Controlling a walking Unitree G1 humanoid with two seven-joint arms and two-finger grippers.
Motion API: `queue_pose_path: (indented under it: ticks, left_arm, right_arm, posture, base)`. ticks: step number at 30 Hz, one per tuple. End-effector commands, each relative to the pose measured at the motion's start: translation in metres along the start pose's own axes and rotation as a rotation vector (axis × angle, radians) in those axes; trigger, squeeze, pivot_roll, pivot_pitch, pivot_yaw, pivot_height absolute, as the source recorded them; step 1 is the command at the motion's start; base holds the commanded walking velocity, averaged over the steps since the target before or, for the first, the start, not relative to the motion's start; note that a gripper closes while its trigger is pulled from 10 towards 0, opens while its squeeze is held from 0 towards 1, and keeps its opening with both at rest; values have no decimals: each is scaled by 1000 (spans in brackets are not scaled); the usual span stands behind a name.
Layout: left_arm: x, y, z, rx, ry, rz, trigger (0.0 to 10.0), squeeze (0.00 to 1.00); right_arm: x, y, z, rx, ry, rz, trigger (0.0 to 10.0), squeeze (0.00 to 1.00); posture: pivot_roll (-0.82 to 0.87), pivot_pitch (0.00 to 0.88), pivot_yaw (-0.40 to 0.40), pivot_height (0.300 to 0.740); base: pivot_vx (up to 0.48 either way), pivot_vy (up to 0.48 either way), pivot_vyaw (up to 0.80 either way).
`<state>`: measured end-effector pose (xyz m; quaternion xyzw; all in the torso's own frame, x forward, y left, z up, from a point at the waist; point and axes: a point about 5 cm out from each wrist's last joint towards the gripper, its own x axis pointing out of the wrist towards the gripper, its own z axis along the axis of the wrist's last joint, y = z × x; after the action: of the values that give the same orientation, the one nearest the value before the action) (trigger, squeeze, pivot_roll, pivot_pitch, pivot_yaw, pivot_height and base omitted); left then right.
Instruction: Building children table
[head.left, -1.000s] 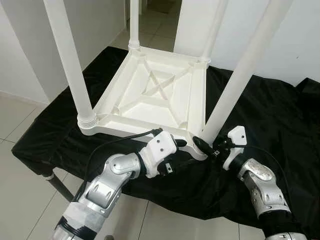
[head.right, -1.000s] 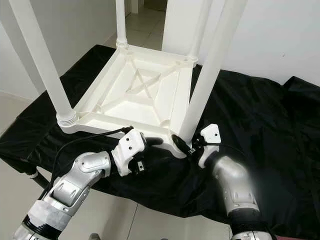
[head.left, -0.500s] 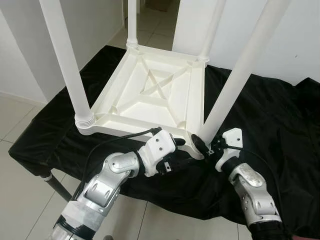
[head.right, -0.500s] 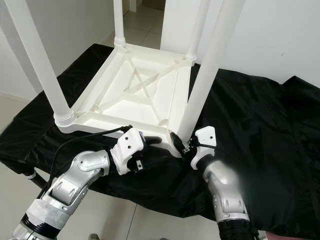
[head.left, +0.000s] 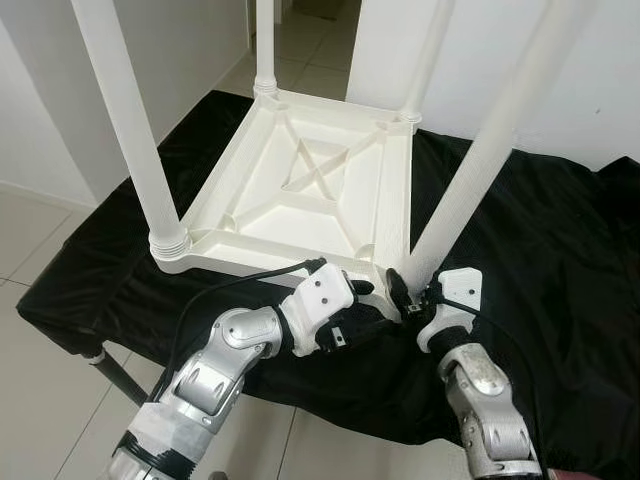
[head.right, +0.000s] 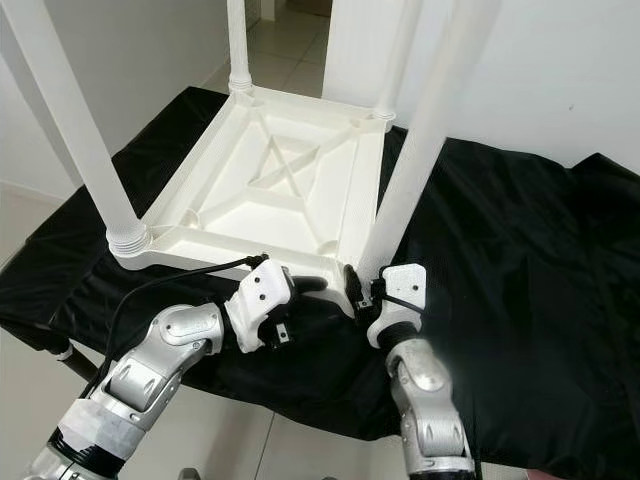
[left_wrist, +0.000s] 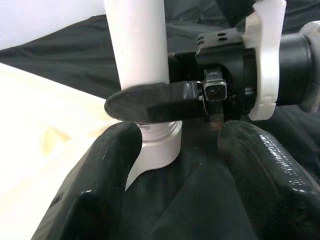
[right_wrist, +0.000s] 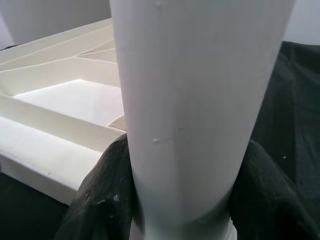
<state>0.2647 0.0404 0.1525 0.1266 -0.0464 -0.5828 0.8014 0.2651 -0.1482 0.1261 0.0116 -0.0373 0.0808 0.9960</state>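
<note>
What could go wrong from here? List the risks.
1. The right gripper straddles the near-right leg low at its socket; the tall leg could tilt or bind if it is turned off-axis.
2. The upturned table top rests on loose black cloth, so it may slide under force.
3. The open left gripper sits close to the right one; they could collide.

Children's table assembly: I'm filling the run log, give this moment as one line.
table: upside down on black cloth | right gripper: shut on near-right leg base | left gripper: open, beside that corner
</note>
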Motion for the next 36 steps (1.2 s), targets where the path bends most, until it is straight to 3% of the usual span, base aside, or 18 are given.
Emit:
queue_pose_path:
  ticks: [1, 6, 13, 21, 22, 31, 32, 36]
  left_arm:
    - [0, 2, -2, 7, 8, 5, 10000, 0]
    - [0, 7, -5, 20, 19, 20, 10000, 0]
    - [-3, 9, -6, 28, 27, 26, 10000, 0]
    - [-4, 8, -7, 30, 29, 23, 10000, 0]
    - [-4, 7, -7, 29, 28, 21, 10000, 0]
    - [-1, 6, -8, 28, 26, 15, 10000, 0]
    - [-1, 6, -8, 27, 25, 16, 10000, 0]
    - [-1, 6, -9, 31, 31, 15, 10000, 0]
  right_arm:
    - [-7, -1, -18, 7, 96, -74, 10000, 0]
    - [-5, 4, -22, 24, 110, -196, 10000, 0]
    - [-2, 16, -23, 36, 118, -195, 10000, 0]
    - [-1, 15, -22, 30, 115, -198, 10000, 0]
    - [-1, 15, -22, 36, 109, -175, 10000, 1000]
    - [-1, 0, -15, 28, 63, -80, 10000, 1000]
    - [-1, -3, -15, 18, 59, -53, 10000, 55]
    - [0, -8, -16, 7, 50, 40, 10000, 0]
  posture:
    - [-16, 17, -48, 740]
    - [-9, 0, -50, 740]
    - [4, 0, -50, 740]
    - [11, 0, -44, 740]
    - [9, 0, -44, 740]
    - [4, 0, -47, 740]
    - [6, 0, -48, 740]
    - [9, 0, -45, 740]
  base:
    - [0, 0, 0]
    - [0, 0, 0]
    - [0, 0, 0]
    - [0, 0, 0]
    - [0, 0, 0]
    - [0, 0, 0]
    - [0, 0, 0]
    - [0, 0, 0]
